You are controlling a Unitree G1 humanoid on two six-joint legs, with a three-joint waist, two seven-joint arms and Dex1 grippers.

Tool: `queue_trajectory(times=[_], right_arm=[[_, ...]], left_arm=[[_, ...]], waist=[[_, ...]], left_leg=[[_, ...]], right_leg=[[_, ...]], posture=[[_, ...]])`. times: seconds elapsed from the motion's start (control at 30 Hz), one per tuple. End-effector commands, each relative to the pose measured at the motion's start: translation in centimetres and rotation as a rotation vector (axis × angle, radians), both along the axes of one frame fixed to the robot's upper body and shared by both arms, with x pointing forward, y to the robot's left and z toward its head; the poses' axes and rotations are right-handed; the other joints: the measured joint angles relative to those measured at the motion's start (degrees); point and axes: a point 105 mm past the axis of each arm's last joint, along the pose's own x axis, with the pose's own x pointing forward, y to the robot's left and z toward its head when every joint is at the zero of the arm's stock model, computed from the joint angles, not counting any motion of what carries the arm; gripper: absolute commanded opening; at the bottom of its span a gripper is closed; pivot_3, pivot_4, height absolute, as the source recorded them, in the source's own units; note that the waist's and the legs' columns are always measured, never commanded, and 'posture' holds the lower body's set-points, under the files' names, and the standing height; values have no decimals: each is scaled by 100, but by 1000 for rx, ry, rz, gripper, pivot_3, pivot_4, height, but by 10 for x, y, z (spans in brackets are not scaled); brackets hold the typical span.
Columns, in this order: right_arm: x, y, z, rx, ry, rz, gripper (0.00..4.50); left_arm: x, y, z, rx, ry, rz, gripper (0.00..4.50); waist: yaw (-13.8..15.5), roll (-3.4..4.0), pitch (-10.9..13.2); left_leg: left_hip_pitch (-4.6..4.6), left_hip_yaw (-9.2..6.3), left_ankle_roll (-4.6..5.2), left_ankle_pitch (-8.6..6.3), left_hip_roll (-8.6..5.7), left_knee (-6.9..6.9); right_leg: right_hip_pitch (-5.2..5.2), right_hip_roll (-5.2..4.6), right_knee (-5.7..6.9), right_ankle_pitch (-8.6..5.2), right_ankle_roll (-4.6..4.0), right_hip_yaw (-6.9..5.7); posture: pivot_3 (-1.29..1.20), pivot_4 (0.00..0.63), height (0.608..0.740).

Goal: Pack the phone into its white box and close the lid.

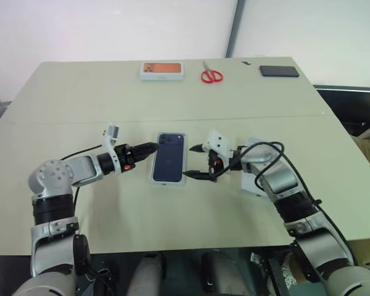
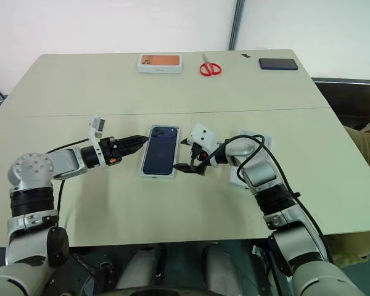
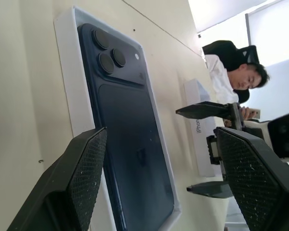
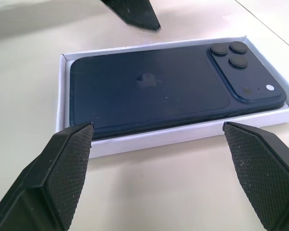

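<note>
The phone (image 1: pixel 169 158) is seen lying back side up inside the white box (image 1: pixel 154 169), with its camera cluster at the far end, away from the robot. The box is placed on the pale surface (image 1: pixel 80 98), near the middle of it and a little toward the near edge. A thin white rim is seen around the phone on all sides.

The left tool (image 1: pixel 149 148) is held just beside the left side of the box, near its far corner. Its two black fingers are spread wide, and nothing is held between them. From the wrist view, no contact with the box or the phone can be seen.

The right tool (image 1: pixel 195 161) is held just beside the right side of the box. Its fingers are also spread wide, one toward the far end and one toward the near end of the box. Nothing is gripped, and a gap is seen between the fingers and the box wall.

The lid (image 1: pixel 253 182) is lying on the surface to the right of the box, and it is partly covered by the right arm.

At the far edge of the surface, a white box with an orange top (image 1: pixel 163 70), red scissors (image 1: pixel 211 75) and a black slab (image 1: pixel 279 71) are placed well apart from the phone.
</note>
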Motion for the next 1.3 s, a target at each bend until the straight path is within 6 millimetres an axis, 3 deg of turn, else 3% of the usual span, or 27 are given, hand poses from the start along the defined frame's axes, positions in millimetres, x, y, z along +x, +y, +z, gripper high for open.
queue_trajectory(times=[0.03,0.13,0.17,0.23,0.3,0.43,0.5,0.83,1.13,1.3], right_arm=[[7,5,21,43,-66,-4,4500],[8,7,22,52,-70,-2,4500],[8,8,22,56,-70,-5,4500],[11,7,20,51,-67,-22,3957],[13,6,20,50,-78,-36,3166],[22,2,19,40,-111,-90,1065],[25,1,19,53,-110,-103,35],[26,-3,-4,-84,-167,-83,35],[19,-6,-10,-112,-149,-55,35],[14,-23,-12,-139,-123,-63,35]], left_arm=[[-1,10,12,12,-73,24,3774],[0,15,10,49,-90,46,3774],[0,15,7,68,-100,49,3543],[1,17,3,96,-114,63,2936],[2,18,4,83,-122,77,1996],[8,25,-6,208,-163,129,10],[10,26,-17,309,-186,132,0],[13,1,-40,430,-233,38,0],[9,-37,-43,348,-231,-73,0],[4,-57,-43,322,-239,-127,0]], waist=[[-5,0,0],[5,0,0],[5,0,0],[7,0,0],[9,1,0],[8,1,0],[10,1,0],[3,1,0],[36,1,0],[39,1,0]], left_leg=[[0,0,0,0,0,0],[0,-1,0,0,0,-1],[0,-1,0,0,0,-1],[0,1,0,0,0,-1],[0,1,-1,0,0,-1],[0,0,0,0,0,-1],[0,2,-1,0,0,-1],[-1,5,0,0,0,-1],[-1,4,1,1,-1,4],[-1,3,1,1,-2,9]], right_leg=[[0,0,0,0,0,0],[-1,0,0,0,0,0],[-1,0,0,0,0,0],[-1,-1,0,0,0,1],[-1,-1,0,0,-1,1],[-1,-1,1,1,-2,1],[-1,-1,1,1,-3,2],[-3,0,2,2,-3,3],[1,0,4,2,-3,2],[5,-1,4,2,-3,1]], posture=[[0,150,740],[0,150,740],[0,150,740],[0,150,740],[0,150,740],[0,150,740],[0,150,740],[0,150,740],[0,150,740],[0,150,740]])
